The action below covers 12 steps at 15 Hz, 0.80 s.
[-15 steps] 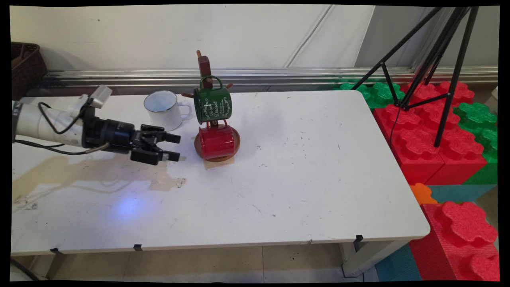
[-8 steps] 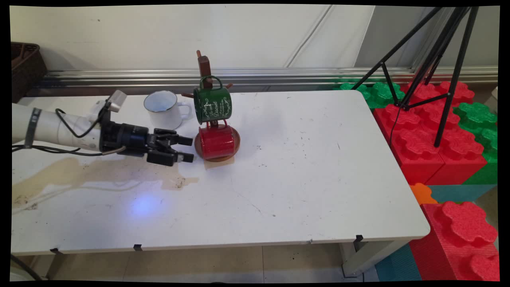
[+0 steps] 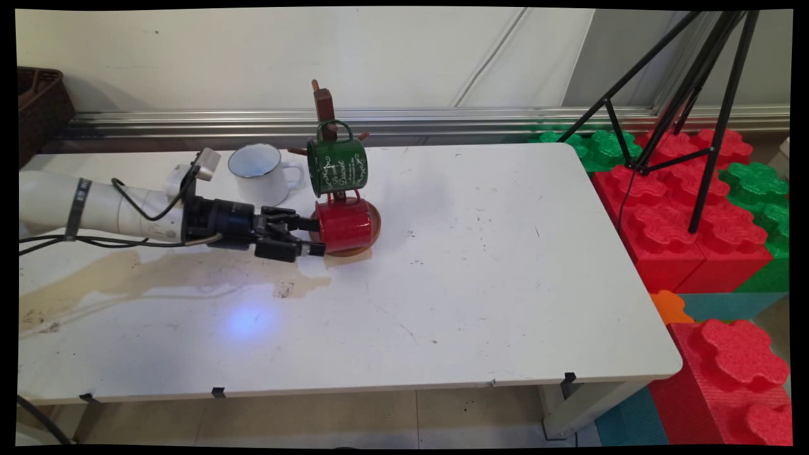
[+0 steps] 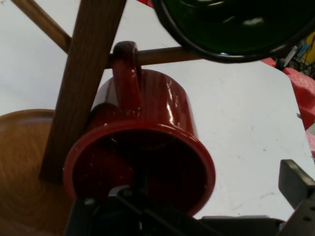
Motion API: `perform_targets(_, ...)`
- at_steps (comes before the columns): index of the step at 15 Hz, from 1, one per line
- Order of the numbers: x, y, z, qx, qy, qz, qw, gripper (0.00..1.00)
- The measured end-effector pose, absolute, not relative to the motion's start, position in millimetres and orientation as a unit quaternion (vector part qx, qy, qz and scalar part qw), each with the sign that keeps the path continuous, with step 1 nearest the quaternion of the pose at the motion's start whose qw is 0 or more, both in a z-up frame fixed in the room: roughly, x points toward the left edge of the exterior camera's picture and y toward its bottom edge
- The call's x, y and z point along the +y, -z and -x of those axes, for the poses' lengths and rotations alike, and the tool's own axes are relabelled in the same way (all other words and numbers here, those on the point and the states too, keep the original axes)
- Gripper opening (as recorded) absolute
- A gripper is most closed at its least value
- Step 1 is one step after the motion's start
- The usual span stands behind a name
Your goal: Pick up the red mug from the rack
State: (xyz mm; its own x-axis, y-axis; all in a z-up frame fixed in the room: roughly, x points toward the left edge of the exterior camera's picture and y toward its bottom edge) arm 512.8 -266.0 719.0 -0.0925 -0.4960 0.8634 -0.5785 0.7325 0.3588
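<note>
A red mug [image 3: 344, 224] hangs by its handle from a low peg of the wooden mug tree [image 3: 324, 104], its mouth turned left toward my gripper [image 3: 315, 237]. The gripper is open and level with that mouth, its fingertips at the rim. In the hand view the red mug [image 4: 147, 128] fills the middle; one finger [image 4: 295, 183] stands outside its wall on the right and the other sits low at the mouth. A green mug [image 3: 337, 164] hangs just above, and its rim [image 4: 231, 29] shows at the top of the hand view. The tree's round wooden base [image 4: 19, 167] is at the left.
A white enamel mug [image 3: 259, 172] stands on the table behind the gripper. A brownish shadow lies under the arm. A dark basket [image 3: 38, 107] sits at the far left. A black tripod [image 3: 689, 95] and red and green foam blocks [image 3: 682, 215] stand beyond the table's right edge.
The arm has reached to the right across the table, bringing the open gripper from left of the mug tree up to the red mug's mouth. The mugs have not moved.
</note>
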Motion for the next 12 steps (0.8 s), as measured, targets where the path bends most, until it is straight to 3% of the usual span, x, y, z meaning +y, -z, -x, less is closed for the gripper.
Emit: perform_targets(12, -276, -705, -497, -0.721, -0.033, -0.389, 0.573, 1.00)
